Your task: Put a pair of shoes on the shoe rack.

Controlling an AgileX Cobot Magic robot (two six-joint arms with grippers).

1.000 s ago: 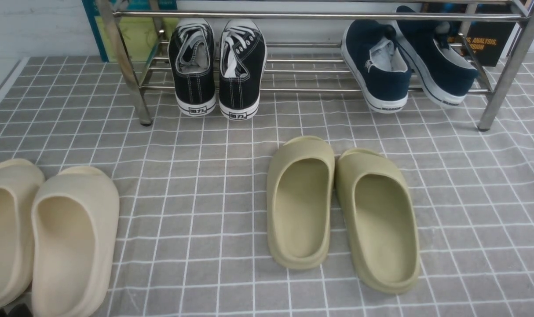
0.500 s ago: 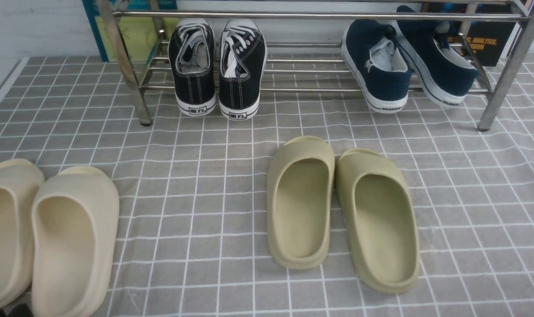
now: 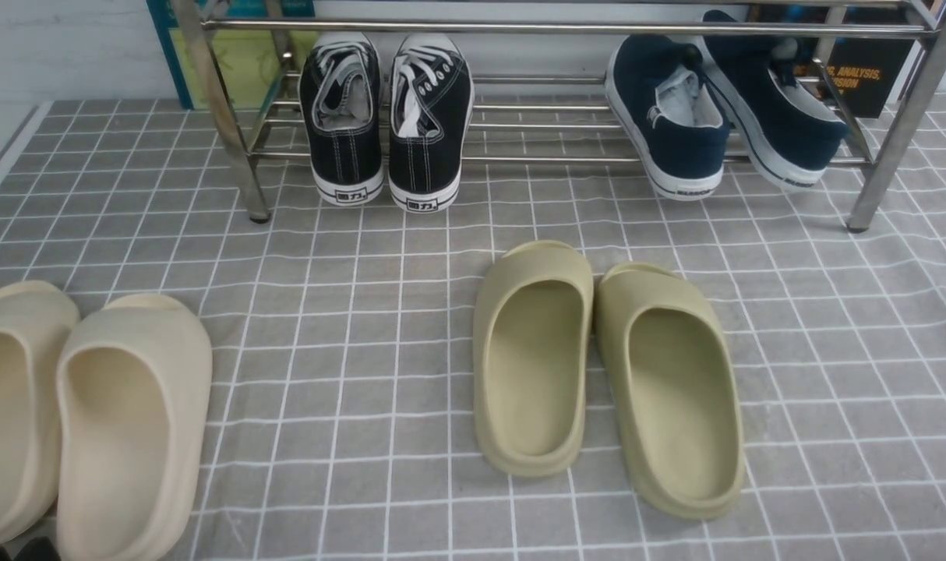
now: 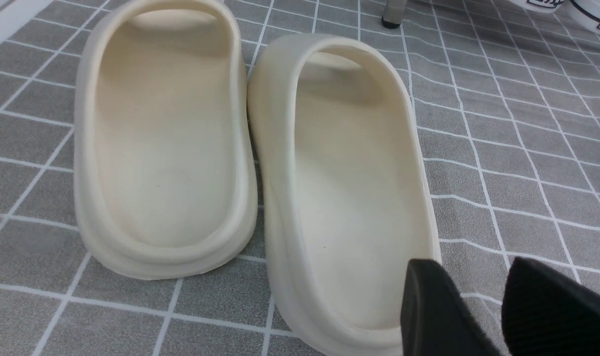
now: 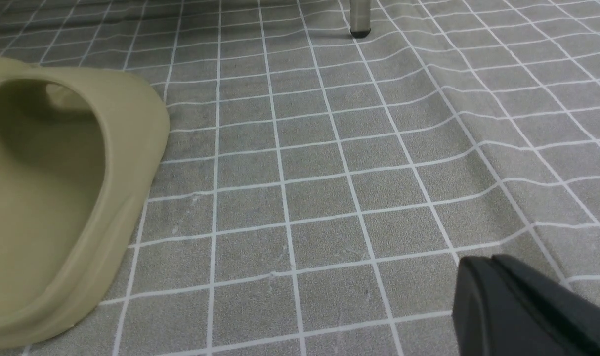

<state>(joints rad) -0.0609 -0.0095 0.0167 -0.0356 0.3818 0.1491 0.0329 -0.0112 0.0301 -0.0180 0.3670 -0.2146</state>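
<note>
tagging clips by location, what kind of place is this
Probably a staged entryway shoe corner, likely indoors. A metal shoe rack holds navy slip-ons and black lace-up sneakers; olive slides and cream slides lie on a grey grid-patterned cloth.

Navy slip-ons [image 3: 722, 117], white soles, grey lining: both on my shoe rack [image 3: 901, 125] lower bars, right end, heels overhanging front bar, tilted.

slides [image 3: 605, 374] on checked cloth [image 3: 364, 327]
</note>
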